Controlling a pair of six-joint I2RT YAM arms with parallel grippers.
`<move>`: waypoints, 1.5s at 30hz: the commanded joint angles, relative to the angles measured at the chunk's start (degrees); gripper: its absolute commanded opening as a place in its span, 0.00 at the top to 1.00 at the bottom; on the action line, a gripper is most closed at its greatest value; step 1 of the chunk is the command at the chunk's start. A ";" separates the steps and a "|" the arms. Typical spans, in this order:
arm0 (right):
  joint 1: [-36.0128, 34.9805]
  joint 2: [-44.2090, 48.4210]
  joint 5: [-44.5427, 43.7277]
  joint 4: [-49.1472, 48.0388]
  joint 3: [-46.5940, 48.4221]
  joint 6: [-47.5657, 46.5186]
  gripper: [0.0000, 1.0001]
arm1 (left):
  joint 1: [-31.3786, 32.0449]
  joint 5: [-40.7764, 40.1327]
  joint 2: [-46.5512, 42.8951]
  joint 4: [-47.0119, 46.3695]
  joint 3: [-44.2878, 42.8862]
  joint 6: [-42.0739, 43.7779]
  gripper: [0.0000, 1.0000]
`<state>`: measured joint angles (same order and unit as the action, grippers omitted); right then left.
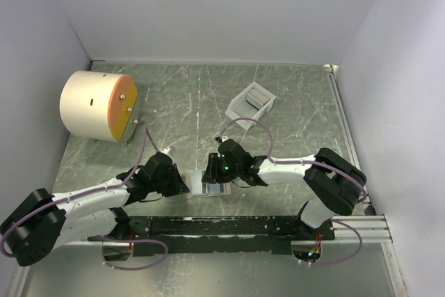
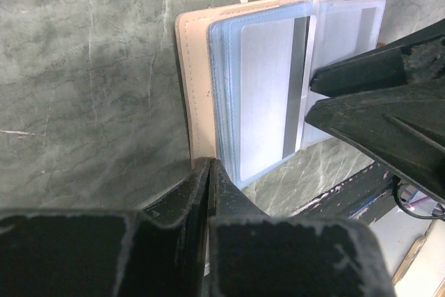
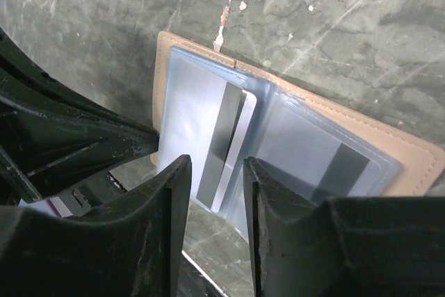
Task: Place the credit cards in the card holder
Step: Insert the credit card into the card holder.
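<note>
Item 1. Tan wallet (image 1: 211,187), lying open on the grey marbled counter (image 1: 188,95) at the near edge, between the two arms. Light-blue clear sleeves face up.

Item 2. Credit card (image 3: 226,137), silver-grey with a dark stripe. It sits at the fold of the wallet, one end sticking out of its sleeve and slightly tilted.

Item 3. Second card (image 3: 327,165), also grey with a dark stripe, fully inside the neighbouring sleeve and seen through the plastic.

Item 4. A white low-walled tray. It stands farther back on the counter, right of centre and well apart from the wallet. Something greyish lies in it (too small to identify).

Item 5. Left gripper (image 2: 208,168). Jaws pressed together, tips at the wallet's tan border. Whether any leather is pinched between them cannot be told.

Item 6. Right gripper (image 3: 217,165). Jaws narrowly parted, one on either side of the protruding end of the silver-grey card. Contact with the card cannot be confirmed.

Item 7. Cream cylinder (image 1: 87,106) with an orange end face, lying on its side at the far left of the counter.
</note>
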<state>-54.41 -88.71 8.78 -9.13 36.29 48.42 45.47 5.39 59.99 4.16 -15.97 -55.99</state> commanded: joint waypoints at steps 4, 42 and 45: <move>-0.32 -1.92 1.09 -3.21 2.04 1.01 0.70 | 0.24 -1.45 0.52 1.14 0.20 -0.17 0.88; -0.50 -5.25 1.16 12.75 8.37 -3.40 0.78 | -0.11 -5.63 -9.49 9.40 -5.50 -4.09 0.63; -0.43 -5.29 1.60 11.97 7.14 -2.49 0.80 | -0.32 -2.74 -8.64 4.99 -4.19 -4.24 0.64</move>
<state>-54.54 -93.30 10.09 1.61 43.64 46.00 45.47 0.58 50.72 13.23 -20.71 -59.77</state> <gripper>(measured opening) 0.212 0.354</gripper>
